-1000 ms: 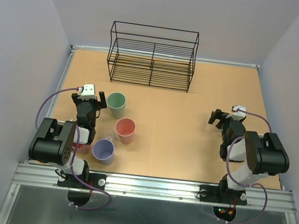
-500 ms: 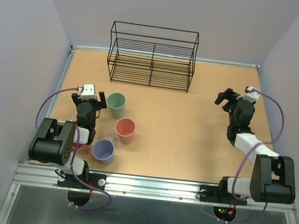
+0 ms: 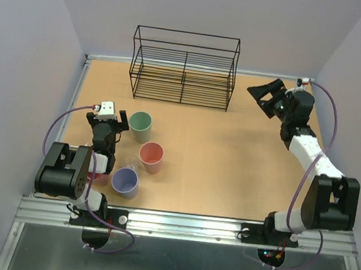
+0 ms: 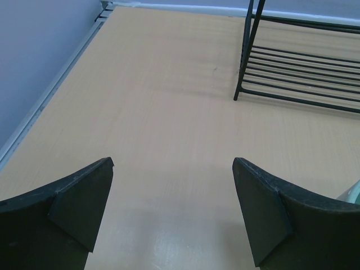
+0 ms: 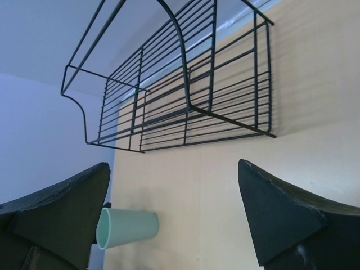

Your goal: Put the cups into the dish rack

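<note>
One wide table [image 3: 230,154] carried everything, and on its far side the black wire dish rack [image 3: 183,77] stood with both tiers empty. Only the right arm [image 3: 312,156] had changed. A second before it was low over the right half of the table, and now it was stretched to the far right of the table. The right fingers [image 3: 267,94] were just beside the right end of the rack and turned toward it. They were spread fully apart and held nothing; the right wrist view showed only the rack and the green cup [image 5: 126,228] beyond them.

The left arm [image 3: 65,171] had not moved. The left fingers [image 3: 108,119] were also wide apart and empty, just beside the green cup without touching it.

The cups had stayed in place, all on the left half and well apart from the rack. The green one was the closest to the rack, then came the pink cup [image 3: 151,156] and the purple cup [image 3: 125,181] toward the near edge. A reddish cup [image 3: 97,178] was mostly hidden under the left arm, and the small clear cup [image 3: 132,166] stood between pink and purple.

In my judgement no cup was loaded yet, and the right arm's move brought it to no cup. The right fingers seemed better placed for the first grasp, that of the rack.
</note>
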### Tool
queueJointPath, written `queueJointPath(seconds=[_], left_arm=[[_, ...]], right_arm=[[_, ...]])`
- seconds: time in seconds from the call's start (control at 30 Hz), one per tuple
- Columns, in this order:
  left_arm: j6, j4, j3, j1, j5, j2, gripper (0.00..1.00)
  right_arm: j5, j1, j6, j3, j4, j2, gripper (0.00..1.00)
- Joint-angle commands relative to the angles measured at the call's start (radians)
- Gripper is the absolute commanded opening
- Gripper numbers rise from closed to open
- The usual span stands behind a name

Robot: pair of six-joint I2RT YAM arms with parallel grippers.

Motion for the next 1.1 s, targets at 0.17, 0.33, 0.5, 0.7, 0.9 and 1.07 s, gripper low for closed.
queueJointPath(seconds=[0.17,0.33,0.5,0.7,0.9,1.07], left_arm=[[0.005,0.251,-0.006,0.006,-0.011,-0.022,0.99],[0.005,0.25,-0.007,0.006,-0.011,-0.022,0.99],[0.005,0.25,-0.006,0.006,-0.011,-0.022,0.99],[0.005,0.25,-0.006,0.006,-0.011,-0.022,0.99],[0.005,0.25,-0.006,0.006,-0.011,-0.022,0.99],[0.005,0.25,-0.007,0.006,-0.011,-0.022,0.99]], right_arm=[[-0.146,0.009,0.085,0.394,-0.052,0.317,1.0],[-0.208,0.018,0.077,0.519,-0.053,0.483,1.0],[-0.211,0.056,0.065,0.62,-0.056,0.613,0.99],[-0.226,0.078,0.069,0.727,-0.058,0.722,0.99],[-0.237,0.09,0.079,0.792,-0.058,0.791,0.96],[-0.257,0.095,0.085,0.815,-0.056,0.828,0.86]])
